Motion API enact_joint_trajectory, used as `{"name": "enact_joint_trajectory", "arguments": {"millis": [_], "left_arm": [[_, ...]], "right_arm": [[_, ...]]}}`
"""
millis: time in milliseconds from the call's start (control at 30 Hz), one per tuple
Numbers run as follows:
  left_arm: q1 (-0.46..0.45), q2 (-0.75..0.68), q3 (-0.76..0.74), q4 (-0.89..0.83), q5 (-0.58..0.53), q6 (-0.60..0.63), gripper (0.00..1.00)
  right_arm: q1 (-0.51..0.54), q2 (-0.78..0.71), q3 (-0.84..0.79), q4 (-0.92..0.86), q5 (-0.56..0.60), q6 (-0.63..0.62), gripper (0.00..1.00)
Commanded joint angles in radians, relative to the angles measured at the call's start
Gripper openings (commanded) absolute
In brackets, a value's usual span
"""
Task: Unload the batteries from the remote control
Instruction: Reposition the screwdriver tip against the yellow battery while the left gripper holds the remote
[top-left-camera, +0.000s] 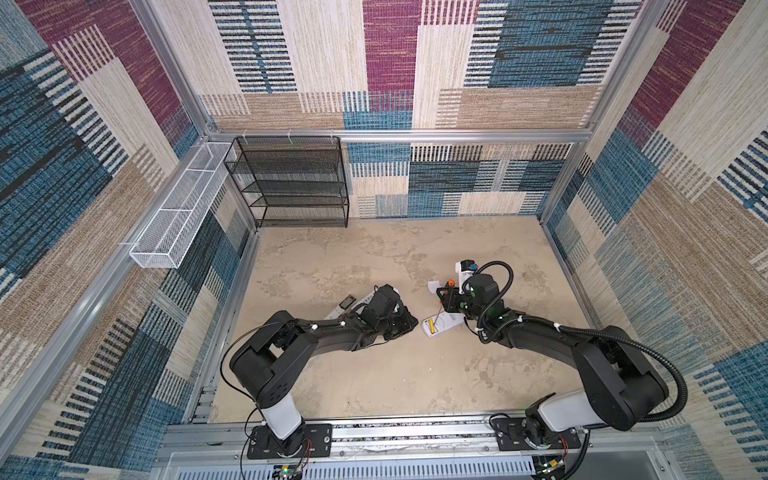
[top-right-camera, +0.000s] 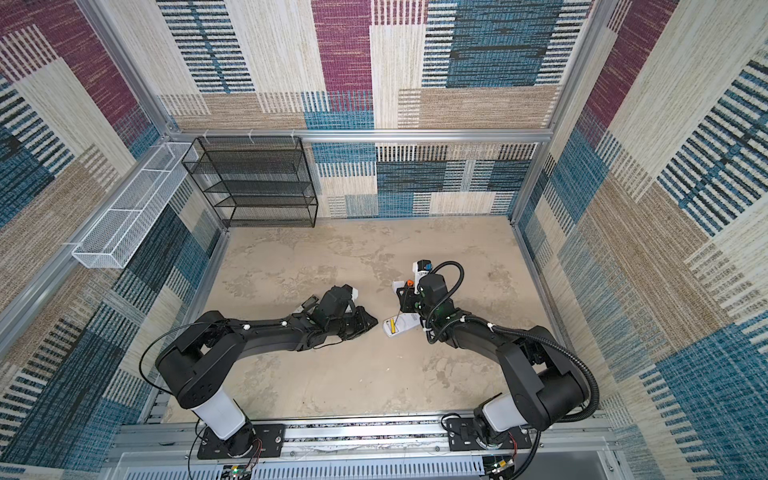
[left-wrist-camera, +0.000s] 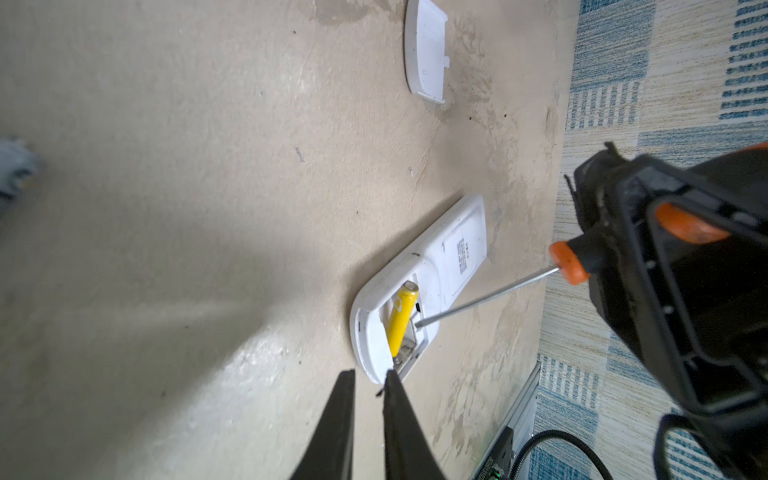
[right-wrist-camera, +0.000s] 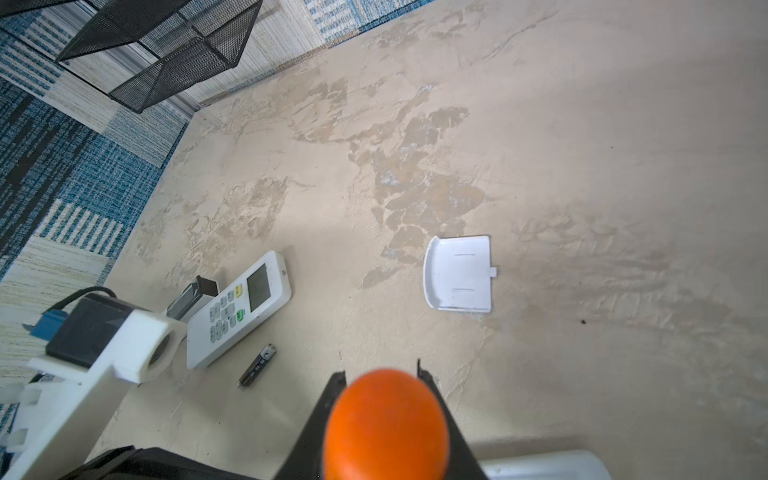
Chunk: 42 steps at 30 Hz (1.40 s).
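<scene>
The batteries in view number two. A yellow battery (left-wrist-camera: 401, 316) lies slanted in the open compartment of a white remote control (left-wrist-camera: 453, 257), which rests face down on the surface (left-wrist-camera: 208, 166). A black battery (right-wrist-camera: 257, 365) lies loose on the surface just beside a second remote (right-wrist-camera: 239, 309), which lies face up. The slot next to the yellow battery is part shadow and part covered by a screwdriver's tip, so its contents cannot be made out.

In both top views the second remote is mostly hidden under the left arm, and only a white strip shows (top-left-camera: 353, 305). A small dark-and-silver object (right-wrist-camera: 193, 297) touches that remote and is cut off by the white camera mount (right-wrist-camera: 104, 353). It cannot be identified.

One battery cover (right-wrist-camera: 459, 272) lies inner side up, well apart from both remotes.

There is one screwdriver (left-wrist-camera: 486, 297). Its tip sits in the compartment just beside the yellow battery. The right fingers (right-wrist-camera: 326, 399) pinch its handle, whose orange end is blurred in the right wrist view.

The left fingers (left-wrist-camera: 332, 424) stand close together with a narrow gap. One tip overlaps the end of the face-down remote control. They do not pinch its rim.
</scene>
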Motion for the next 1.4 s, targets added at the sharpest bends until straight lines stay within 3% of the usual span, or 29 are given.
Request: {"name": "enact_joint_trajectory", "arguments": {"millis": [0, 533, 833, 1367], "left_arm": [[0.001, -0.009, 0.001, -0.012, 0.005, 0.018, 0.18], [-0.037, 0.078, 0.037, 0.046, 0.038, -0.023, 0.21], [-0.044, 0.092, 0.032, 0.055, 0.027, -0.032, 0.21], [-0.051, 0.116, 0.024, 0.075, 0.027, -0.049, 0.18]], "right_arm": [[0.018, 0.007, 0.014, 0.016, 0.039, -0.036, 0.0], [0.065, 0.017, 0.032, 0.003, 0.109, -0.088, 0.0], [0.065, -0.017, 0.035, -0.016, 0.109, -0.077, 0.0], [0.068, 0.058, 0.004, 0.04, 0.074, -0.038, 0.0]]}}
